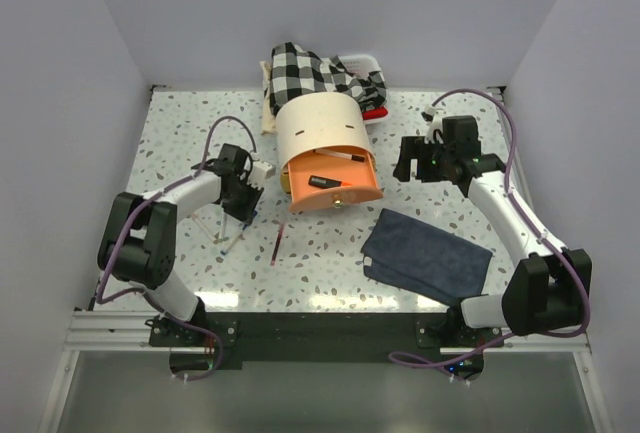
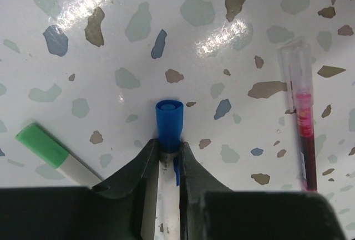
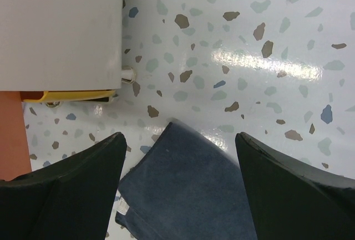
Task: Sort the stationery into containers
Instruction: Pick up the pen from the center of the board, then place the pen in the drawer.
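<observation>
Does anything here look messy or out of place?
A checked cloth is heaped over the tray behind the cabinet, one orange drawer hangs open, and pens lie loose on the table; the left gripper pinches a blue-capped tube.

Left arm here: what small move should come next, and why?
Probably lift and carry toward the open orange drawer: the left gripper is shut on the blue-capped pen, and that drawer stands pulled out with a few items inside.
</observation>
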Robot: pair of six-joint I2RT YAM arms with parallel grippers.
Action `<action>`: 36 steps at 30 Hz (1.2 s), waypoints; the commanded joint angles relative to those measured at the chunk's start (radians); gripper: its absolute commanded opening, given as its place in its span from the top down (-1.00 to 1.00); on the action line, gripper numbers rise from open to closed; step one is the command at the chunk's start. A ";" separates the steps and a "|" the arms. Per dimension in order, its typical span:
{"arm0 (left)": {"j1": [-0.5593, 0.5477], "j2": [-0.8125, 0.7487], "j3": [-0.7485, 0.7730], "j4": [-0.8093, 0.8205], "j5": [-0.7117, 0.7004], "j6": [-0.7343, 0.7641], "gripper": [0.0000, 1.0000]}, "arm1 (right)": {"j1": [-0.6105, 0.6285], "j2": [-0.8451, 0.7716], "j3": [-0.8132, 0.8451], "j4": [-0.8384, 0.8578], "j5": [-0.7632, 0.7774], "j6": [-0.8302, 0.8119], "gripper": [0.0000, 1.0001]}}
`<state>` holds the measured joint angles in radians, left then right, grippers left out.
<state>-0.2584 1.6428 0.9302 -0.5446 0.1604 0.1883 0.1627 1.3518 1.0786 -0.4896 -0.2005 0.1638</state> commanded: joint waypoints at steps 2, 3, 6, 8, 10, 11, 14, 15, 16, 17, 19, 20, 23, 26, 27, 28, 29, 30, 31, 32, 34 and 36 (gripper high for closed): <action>-0.002 0.020 0.024 0.019 -0.032 -0.006 1.00 | -0.003 -0.045 0.000 0.026 0.013 -0.001 -0.68; 0.004 -0.010 0.032 0.008 -0.027 -0.003 1.00 | -0.003 -0.046 0.003 0.026 0.015 -0.001 -0.68; 0.033 -0.078 0.103 -0.061 0.060 0.022 1.00 | -0.002 -0.049 0.009 0.029 0.015 -0.003 -0.68; 0.039 -0.101 0.209 -0.136 0.113 0.023 1.00 | -0.002 -0.049 0.012 0.031 0.015 -0.003 -0.68; 0.045 -0.129 0.336 -0.191 0.152 0.043 1.00 | -0.002 -0.043 0.020 0.032 0.013 -0.003 -0.68; 0.047 -0.138 0.381 -0.236 0.153 0.046 1.00 | -0.002 -0.040 0.023 0.034 0.012 -0.004 -0.68; 0.050 -0.155 0.576 -0.300 0.148 0.065 1.00 | -0.002 -0.031 0.030 0.042 0.009 -0.007 -0.68; 0.050 -0.159 0.664 -0.305 0.148 0.072 1.00 | -0.002 -0.028 0.032 0.046 0.006 -0.009 -0.68; 0.050 -0.159 0.706 -0.307 0.160 0.076 1.00 | -0.003 -0.026 0.032 0.057 0.004 -0.006 -0.68; 0.050 -0.159 0.744 -0.304 0.174 0.083 1.00 | -0.002 -0.025 0.030 0.062 0.001 -0.003 -0.68; 0.050 -0.153 0.835 -0.301 0.296 0.131 1.00 | -0.002 -0.029 0.021 0.075 0.000 0.006 -0.68; 0.050 -0.150 0.860 -0.304 0.359 0.157 1.00 | -0.002 -0.029 0.018 0.077 -0.004 0.006 -0.68; 0.024 -0.152 0.897 -0.278 0.485 0.234 1.00 | -0.002 -0.042 0.011 0.075 -0.008 0.005 -0.68; -0.025 -0.124 0.955 -0.298 0.550 0.270 1.00 | -0.003 -0.052 0.004 0.072 -0.001 -0.003 -0.68; -0.059 -0.114 0.981 -0.296 0.556 0.281 1.00 | -0.002 -0.054 0.000 0.069 0.003 -0.004 -0.68; -0.077 -0.109 0.990 -0.295 0.557 0.290 1.00 | -0.003 -0.059 -0.003 0.069 0.003 -0.006 -0.68; -0.097 -0.104 1.001 -0.296 0.557 0.301 1.00 | -0.002 -0.065 -0.006 0.069 0.004 -0.006 -0.68; -0.132 -0.092 1.022 -0.298 0.554 0.316 1.00 | -0.003 -0.066 -0.015 0.071 0.003 -0.006 -0.68; -0.143 -0.084 1.033 -0.298 0.567 0.312 1.00 | -0.003 -0.071 -0.020 0.072 0.001 -0.006 -0.68; -0.151 -0.077 1.041 -0.293 0.582 0.306 1.00 | -0.003 -0.072 -0.025 0.074 0.000 -0.003 -0.68; -0.173 -0.052 1.058 -0.281 0.606 0.275 1.00 | -0.002 -0.080 -0.040 0.080 0.000 0.000 -0.68; -0.192 -0.032 1.067 -0.273 0.620 0.249 1.00 | -0.003 -0.085 -0.048 0.082 0.001 0.002 -0.68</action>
<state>-0.4271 1.5841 1.9404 -0.8360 0.7055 0.4564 0.1627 1.3060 1.0470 -0.4450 -0.2008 0.1635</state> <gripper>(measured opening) 0.202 0.840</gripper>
